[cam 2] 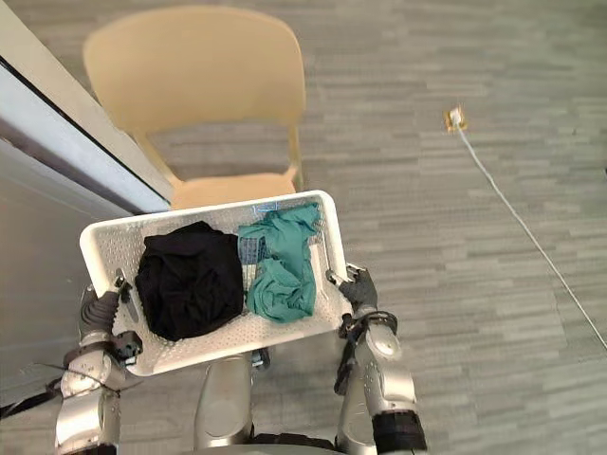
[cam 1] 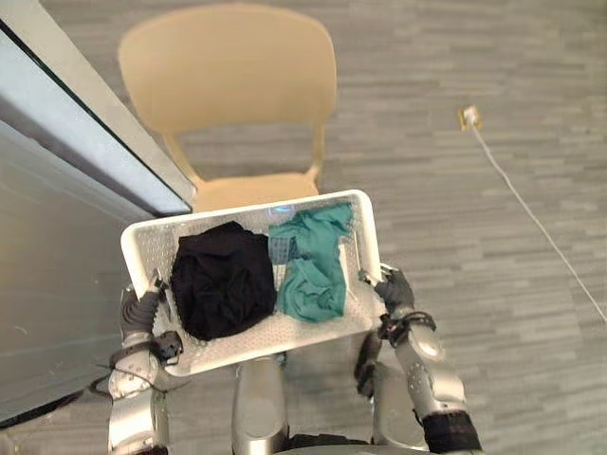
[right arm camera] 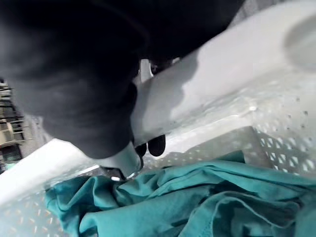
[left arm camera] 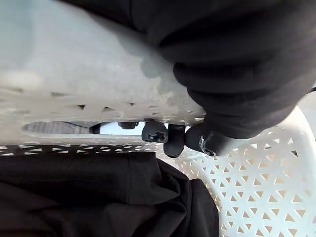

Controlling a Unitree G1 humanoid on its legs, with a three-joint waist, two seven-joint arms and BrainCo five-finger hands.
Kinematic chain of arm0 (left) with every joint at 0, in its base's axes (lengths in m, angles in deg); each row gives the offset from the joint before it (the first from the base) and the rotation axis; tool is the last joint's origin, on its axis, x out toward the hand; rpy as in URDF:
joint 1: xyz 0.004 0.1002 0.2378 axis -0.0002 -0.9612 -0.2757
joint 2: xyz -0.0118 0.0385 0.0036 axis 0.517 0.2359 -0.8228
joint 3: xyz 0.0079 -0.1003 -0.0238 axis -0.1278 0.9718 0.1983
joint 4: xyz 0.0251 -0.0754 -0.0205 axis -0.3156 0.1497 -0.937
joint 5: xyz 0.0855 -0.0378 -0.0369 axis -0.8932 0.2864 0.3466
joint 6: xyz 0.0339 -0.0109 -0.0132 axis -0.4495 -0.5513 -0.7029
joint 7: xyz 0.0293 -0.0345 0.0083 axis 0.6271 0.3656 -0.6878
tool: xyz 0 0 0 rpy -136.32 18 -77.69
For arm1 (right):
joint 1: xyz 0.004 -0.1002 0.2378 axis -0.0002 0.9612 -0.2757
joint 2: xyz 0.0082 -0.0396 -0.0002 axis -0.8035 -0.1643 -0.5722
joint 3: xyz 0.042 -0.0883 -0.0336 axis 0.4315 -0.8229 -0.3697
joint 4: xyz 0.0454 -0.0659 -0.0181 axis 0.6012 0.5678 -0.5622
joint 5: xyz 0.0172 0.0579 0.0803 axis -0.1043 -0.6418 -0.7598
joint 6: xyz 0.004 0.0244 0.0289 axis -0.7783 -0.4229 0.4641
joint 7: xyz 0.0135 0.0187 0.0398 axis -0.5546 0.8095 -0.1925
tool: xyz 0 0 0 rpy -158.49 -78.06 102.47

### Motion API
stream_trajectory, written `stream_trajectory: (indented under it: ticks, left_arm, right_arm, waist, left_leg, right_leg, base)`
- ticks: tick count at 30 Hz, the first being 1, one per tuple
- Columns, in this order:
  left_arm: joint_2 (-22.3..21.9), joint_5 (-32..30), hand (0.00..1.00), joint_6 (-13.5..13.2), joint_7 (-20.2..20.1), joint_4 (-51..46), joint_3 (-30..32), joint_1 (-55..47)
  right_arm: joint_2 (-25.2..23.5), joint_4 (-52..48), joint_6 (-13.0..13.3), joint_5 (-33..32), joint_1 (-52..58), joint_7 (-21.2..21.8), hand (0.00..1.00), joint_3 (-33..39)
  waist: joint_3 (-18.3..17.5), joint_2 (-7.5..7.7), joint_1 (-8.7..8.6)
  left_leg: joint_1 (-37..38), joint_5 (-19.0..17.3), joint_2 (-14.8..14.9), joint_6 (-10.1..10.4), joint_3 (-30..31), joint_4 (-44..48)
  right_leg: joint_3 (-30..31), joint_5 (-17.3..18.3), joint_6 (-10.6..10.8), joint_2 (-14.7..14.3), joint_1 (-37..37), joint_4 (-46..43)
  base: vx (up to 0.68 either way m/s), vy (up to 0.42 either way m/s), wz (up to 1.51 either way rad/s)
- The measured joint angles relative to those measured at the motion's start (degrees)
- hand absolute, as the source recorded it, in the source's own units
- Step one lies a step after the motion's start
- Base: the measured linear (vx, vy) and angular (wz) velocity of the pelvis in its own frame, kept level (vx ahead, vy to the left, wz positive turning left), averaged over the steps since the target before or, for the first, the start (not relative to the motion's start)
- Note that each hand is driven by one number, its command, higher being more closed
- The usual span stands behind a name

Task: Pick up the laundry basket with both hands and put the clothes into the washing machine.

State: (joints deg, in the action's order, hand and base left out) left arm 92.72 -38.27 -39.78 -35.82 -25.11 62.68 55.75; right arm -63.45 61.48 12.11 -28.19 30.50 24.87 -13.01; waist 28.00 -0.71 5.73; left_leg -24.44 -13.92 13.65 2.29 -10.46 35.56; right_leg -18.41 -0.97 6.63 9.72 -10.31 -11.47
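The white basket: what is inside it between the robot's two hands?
In the left eye view, a black garment lies by the left hand and a teal garment by the right hand, side by side in the basket.

Latticed white basket (cam 1: 248,343), black garment (cam 1: 223,280), teal garment (cam 1: 308,270) (chair (cam 1: 228,66): beige).

A chair (cam 1: 228,85) stands just beyond the basket (cam 1: 142,248), a grey unit (cam 1: 57,313) close on its left; to the right the floor (cam 1: 474,313) lies open but for a thin cable (cam 1: 531,213).
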Motion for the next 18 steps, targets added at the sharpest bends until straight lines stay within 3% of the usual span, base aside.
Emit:
stream_trajectory:
  ticks: [3, 6, 11, 18]
  left_arm:
    - [3.69, 0.09, 1.0, 0.34, 0.0, 7.0, -0.24, 6.52]
    - [9.37, 1.62, 1.0, 0.35, 0.04, 14.61, -2.63, 15.66]
    - [16.58, 5.49, 1.0, -0.41, 0.11, 18.47, -7.15, 23.92]
    - [23.0, 10.03, 1.0, -2.04, 0.01, 22.24, -14.53, 31.44]
  right_arm:
    - [0.91, 7.26, -0.13, -0.14, -6.5, -1.54, 1.0, -0.04]
    - [3.75, 13.93, -0.11, -1.81, -15.72, -2.4, 1.0, -0.19]
    - [6.78, 14.53, 0.68, -4.35, -22.03, -3.62, 1.0, -1.46]
    - [11.38, 16.93, 1.44, -6.98, -27.42, -3.72, 1.0, -2.37]
  waist:
    - [0.36, 0.1, 0.1]
    - [0.41, 0.16, 2.02]
    - [0.89, 1.06, 3.16]
    - [1.49, 2.15, 4.13]
  left_leg:
    - [-2.08, 1.76, -0.75, -0.53, 1.96, -1.03]
    - [-4.85, 3.18, -0.92, -0.95, 3.99, -1.11]
    - [-6.52, 3.89, -0.97, -0.7, 6.05, -1.76]
    - [-9.12, 5.46, -1.77, -0.28, 7.57, -2.98]
  right_leg:
    - [-1.66, -0.75, 0.51, -0.23, -0.69, 0.86]
    - [-3.05, -0.91, 0.29, -0.91, -2.13, 1.59]
    - [-3.87, -1.45, -0.49, -1.62, -3.17, 1.71]
    - [-4.88, -1.9, -1.07, -1.72, -5.05, 2.58]
  base:
    - [0.04, -0.08, 0.29]
    - [0.08, -0.081, 0.17]
    - [0.02, -0.052, 0.11]
    - [-0.04, -0.025, 0.08]
